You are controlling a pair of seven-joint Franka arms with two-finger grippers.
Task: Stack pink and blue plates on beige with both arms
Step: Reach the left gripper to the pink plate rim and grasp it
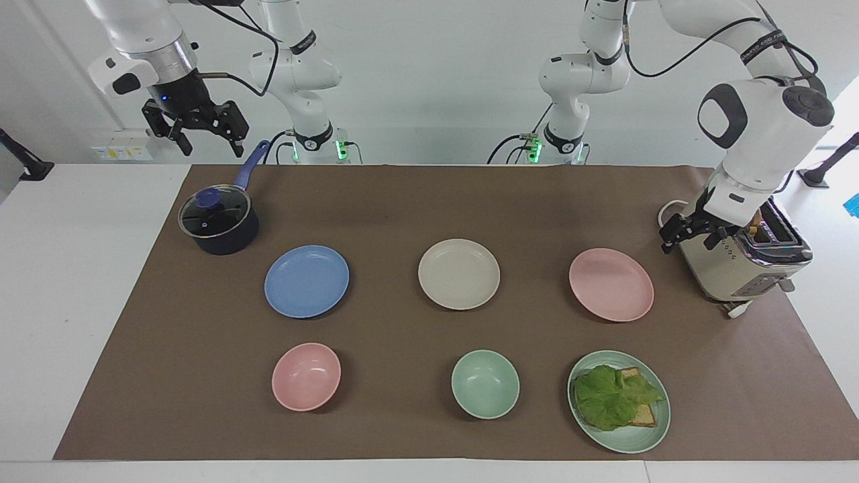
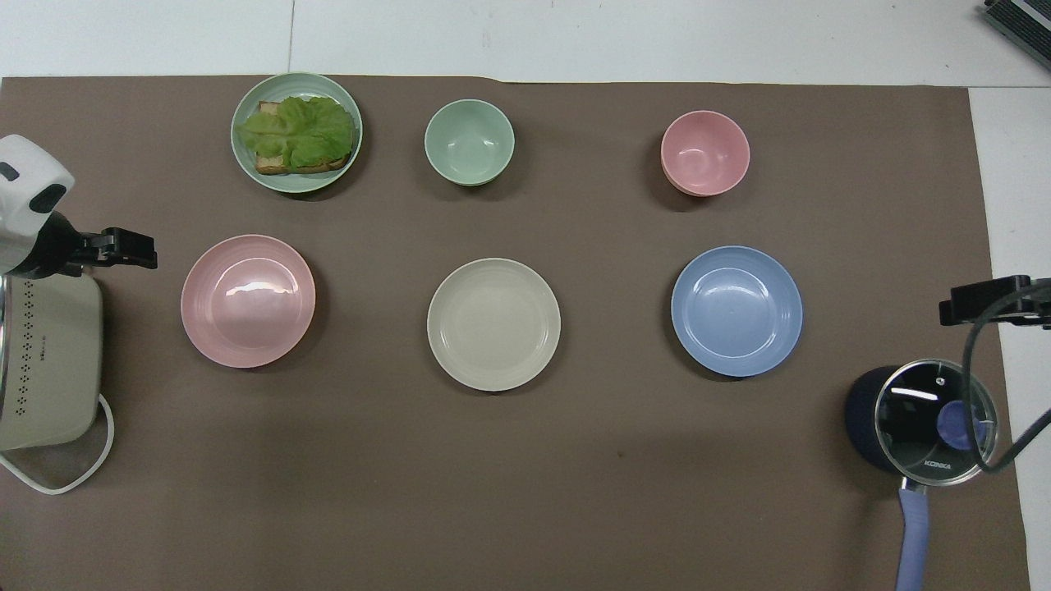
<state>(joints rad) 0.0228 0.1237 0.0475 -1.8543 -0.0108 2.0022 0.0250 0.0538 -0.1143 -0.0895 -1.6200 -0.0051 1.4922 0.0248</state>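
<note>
Plainly, the worktop (image 1: 429, 201) carries three plates in a row: blue plate (image 1: 307, 280), beige plate (image 1: 459, 274) between, pink plate (image 1: 611, 284). Nothing is stacked yet. The left claw (image 1: 694, 231) hangs low at the toaster (image 1: 741, 258), fingers spread and empty; the pink plate lies just beside it, toward the worktop's middle, so this arm is the nearer one. The right claw (image 1: 194, 127) waits high by the saucepan (image 1: 219, 221), also spread and empty, the blue plate well below it and middleward.
</note>
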